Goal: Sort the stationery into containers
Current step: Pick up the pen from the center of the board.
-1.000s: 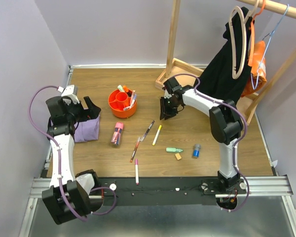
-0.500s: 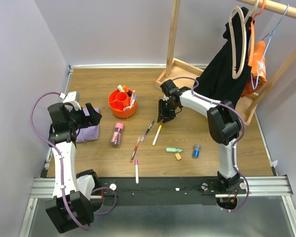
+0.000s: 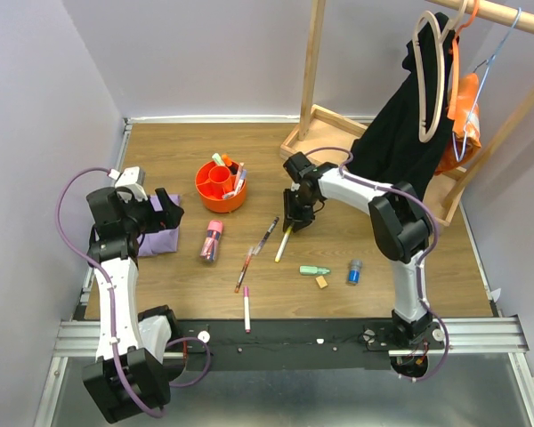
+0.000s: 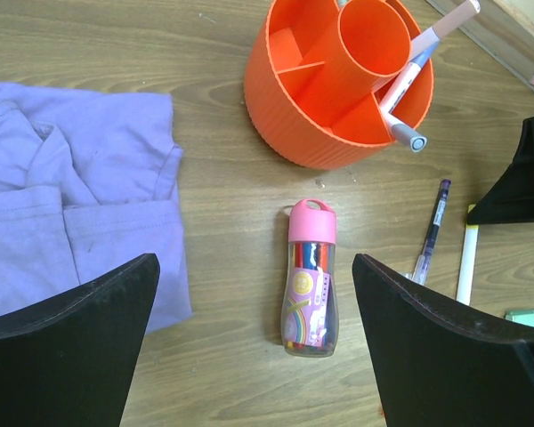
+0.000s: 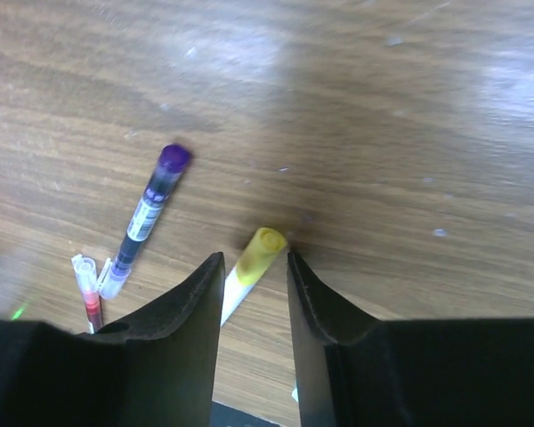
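My right gripper [image 3: 291, 221] hangs low over the table, and in the right wrist view [image 5: 254, 258] its open jaws straddle the yellow cap of a white pen [image 5: 256, 253], with a gap on each side. A purple-capped pen [image 5: 147, 213] lies to the left. The orange tub [image 3: 221, 189] holds several pens [image 4: 409, 76]. My left gripper [image 4: 254, 267] stands wide open above the table, over the edge of the purple cloth [image 4: 71, 205]. The pink-capped tube [image 4: 310, 276] lies between its fingers' line of sight.
Loose on the table are a red pen [image 3: 245, 267], a pink pen [image 3: 246, 309], a green highlighter [image 3: 315, 270], a tan eraser [image 3: 321, 282] and a blue cylinder [image 3: 353, 270]. A wooden rack base [image 3: 316, 116] with hanging clothes [image 3: 409, 124] stands at the back right.
My right gripper has moved toward the near edge, coming down over the yellow-capped pen. The left arm has shifted slightly, its gripper still wide open.
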{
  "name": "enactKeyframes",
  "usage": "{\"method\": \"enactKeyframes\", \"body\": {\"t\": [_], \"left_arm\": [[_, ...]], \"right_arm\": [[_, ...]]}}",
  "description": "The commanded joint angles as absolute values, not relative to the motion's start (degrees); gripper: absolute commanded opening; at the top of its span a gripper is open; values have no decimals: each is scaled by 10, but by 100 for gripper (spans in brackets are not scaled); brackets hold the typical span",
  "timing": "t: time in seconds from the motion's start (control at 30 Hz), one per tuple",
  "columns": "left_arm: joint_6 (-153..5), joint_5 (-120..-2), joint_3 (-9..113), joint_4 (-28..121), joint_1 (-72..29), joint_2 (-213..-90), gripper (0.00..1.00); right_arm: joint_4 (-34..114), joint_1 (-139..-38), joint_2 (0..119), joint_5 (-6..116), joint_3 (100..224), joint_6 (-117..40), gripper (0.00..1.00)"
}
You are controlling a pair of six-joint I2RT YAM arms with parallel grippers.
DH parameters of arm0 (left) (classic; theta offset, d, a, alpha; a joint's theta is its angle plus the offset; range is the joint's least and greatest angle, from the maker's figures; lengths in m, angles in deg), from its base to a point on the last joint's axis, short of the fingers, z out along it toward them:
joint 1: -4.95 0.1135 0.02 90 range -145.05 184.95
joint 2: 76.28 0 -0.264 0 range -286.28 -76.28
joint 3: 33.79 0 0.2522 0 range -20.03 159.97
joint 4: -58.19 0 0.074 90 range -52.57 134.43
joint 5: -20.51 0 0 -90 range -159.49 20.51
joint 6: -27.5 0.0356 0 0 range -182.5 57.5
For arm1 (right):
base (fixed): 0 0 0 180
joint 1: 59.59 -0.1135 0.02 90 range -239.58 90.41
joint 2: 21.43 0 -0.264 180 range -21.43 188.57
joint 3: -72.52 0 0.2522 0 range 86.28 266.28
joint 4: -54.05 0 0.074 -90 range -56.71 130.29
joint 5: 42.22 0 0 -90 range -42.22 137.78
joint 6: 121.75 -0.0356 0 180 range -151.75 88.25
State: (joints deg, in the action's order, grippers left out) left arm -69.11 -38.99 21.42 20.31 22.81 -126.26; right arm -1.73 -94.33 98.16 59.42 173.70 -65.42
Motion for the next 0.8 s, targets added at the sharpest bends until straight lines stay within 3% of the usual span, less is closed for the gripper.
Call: {"method": "enactKeyframes", "body": {"t": [0.0,0.17,0.33,0.37,0.43,0.77], "left_arm": [[-678,-396,205,189,226,-1243,99],[-681,-394,211,189,226,-1251,99],[-699,-389,225,197,227,-1268,99],[-701,-387,228,200,226,-1271,99],[-707,-385,233,208,227,-1276,99],[-708,-363,275,213,227,-1311,99]], "right_arm": [[-44,-965,1014,587,1746,-660,38],[-64,-981,1025,553,1753,-652,26],[-69,-989,1048,517,1765,-642,27],[-71,-991,1057,516,1767,-638,21],[-72,-991,1059,506,1777,-625,1],[-45,-990,914,506,1864,-561,1]]}}
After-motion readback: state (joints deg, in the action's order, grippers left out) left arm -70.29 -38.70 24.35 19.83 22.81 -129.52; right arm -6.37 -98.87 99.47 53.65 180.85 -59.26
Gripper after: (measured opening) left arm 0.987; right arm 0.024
